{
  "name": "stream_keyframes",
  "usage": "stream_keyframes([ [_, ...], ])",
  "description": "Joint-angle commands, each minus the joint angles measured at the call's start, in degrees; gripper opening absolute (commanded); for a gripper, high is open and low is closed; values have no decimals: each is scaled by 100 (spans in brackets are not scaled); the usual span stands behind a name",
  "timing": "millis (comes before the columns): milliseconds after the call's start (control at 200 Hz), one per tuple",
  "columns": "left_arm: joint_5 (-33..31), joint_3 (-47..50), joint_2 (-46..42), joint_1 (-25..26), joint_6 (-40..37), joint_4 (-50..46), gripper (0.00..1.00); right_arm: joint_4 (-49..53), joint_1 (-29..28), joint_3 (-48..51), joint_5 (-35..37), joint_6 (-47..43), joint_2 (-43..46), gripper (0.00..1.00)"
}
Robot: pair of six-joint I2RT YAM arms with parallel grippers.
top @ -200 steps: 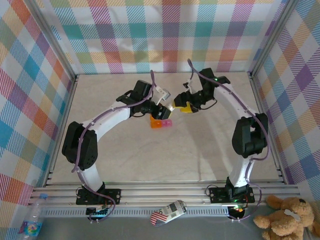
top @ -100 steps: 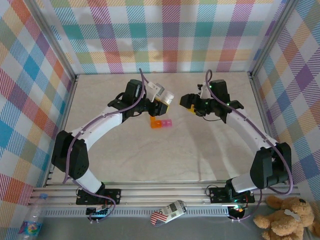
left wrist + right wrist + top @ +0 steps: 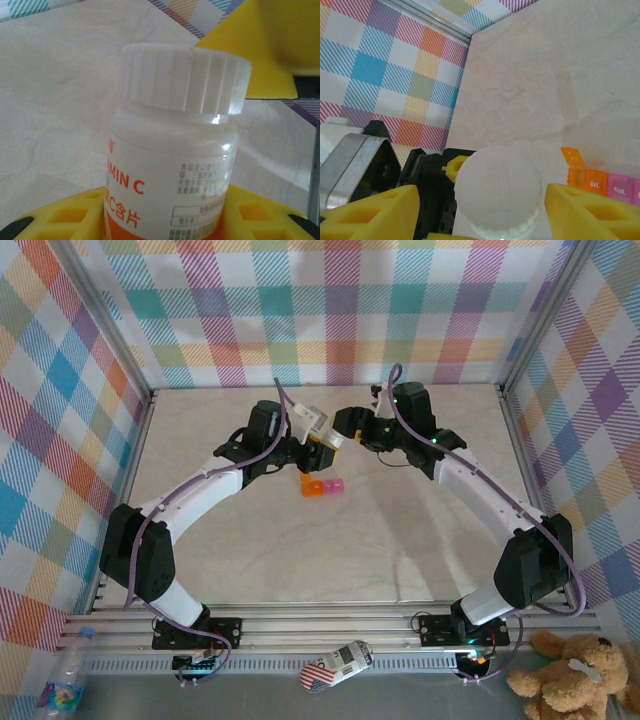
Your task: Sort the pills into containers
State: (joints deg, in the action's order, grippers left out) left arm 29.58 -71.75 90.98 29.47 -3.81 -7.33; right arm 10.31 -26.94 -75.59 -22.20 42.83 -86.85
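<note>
My left gripper (image 3: 318, 447) is shut on a white-and-orange vitamin C bottle (image 3: 170, 165), held above the table with its white ribbed cap (image 3: 185, 75) pointing at the right arm. My right gripper (image 3: 346, 430) is open, its yellow fingers (image 3: 592, 215) standing on either side of the cap (image 3: 497, 187) with a small gap on each side. The containers (image 3: 322, 487), a short strip with one orange box and pink ones, lie on the table just below both grippers. The orange box's lid (image 3: 572, 156) stands up. The pills are out of view.
The beige table (image 3: 300, 550) is walled by a metal frame and checked cloth. The back wall (image 3: 395, 60) is close behind the grippers. A small bottle, a can and a teddy bear lie outside the front rail.
My right arm has swung left to the bottle and its jaws have narrowed around the cap. The left arm lifted the bottle slightly and then held still.
</note>
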Motion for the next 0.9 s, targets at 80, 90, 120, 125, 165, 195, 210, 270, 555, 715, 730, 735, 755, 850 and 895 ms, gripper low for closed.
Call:
stream_keyframes([
  [80, 199, -3, -184, -12, 49, 141, 0, 15, -31, -254, 123, -114, -130, 60],
  [90, 204, -5, -190, -12, 57, 137, 0, 22, -31, -254, 131, -116, -137, 60],
  [120, 212, -4, -190, -12, 58, 143, 0, 32, -34, -274, 129, -128, -156, 59],
  [125, 213, -5, -192, -12, 62, 139, 0, 33, -32, -273, 128, -127, -161, 59],
  [165, 225, -2, -195, -12, 67, 152, 0, 43, -32, -296, 120, -147, -186, 58],
  [195, 232, -4, -198, -12, 73, 147, 0, 64, -31, -322, 111, -159, -207, 57],
  [210, 236, 0, -203, -12, 72, 146, 0, 74, -31, -336, 110, -161, -221, 57],
  [270, 239, -3, -201, -12, 75, 143, 0, 91, -35, -375, 78, -178, -257, 53],
  [555, 223, -7, -221, -12, 132, 198, 0, 117, -32, -430, -417, -462, -307, 42],
  [715, 330, -15, -230, -21, 231, 300, 0, 234, -16, -467, -948, -1226, -314, 42],
  [730, 349, -20, -230, -21, 241, 306, 0, 246, -7, -477, -1040, -1370, -327, 42],
  [735, 352, -18, -230, -21, 245, 309, 0, 254, -6, -485, -1072, -1416, -330, 42],
  [755, 384, -15, -230, -21, 265, 315, 0, 255, 10, -492, -1261, -1627, -337, 42],
  [850, 540, -52, -246, -29, 335, 325, 0, 322, 191, -522, -1886, -2293, -433, 42],
  [895, 582, -50, -271, -38, 364, 329, 0, 250, 323, -522, -2232, -2384, -498, 42],
])
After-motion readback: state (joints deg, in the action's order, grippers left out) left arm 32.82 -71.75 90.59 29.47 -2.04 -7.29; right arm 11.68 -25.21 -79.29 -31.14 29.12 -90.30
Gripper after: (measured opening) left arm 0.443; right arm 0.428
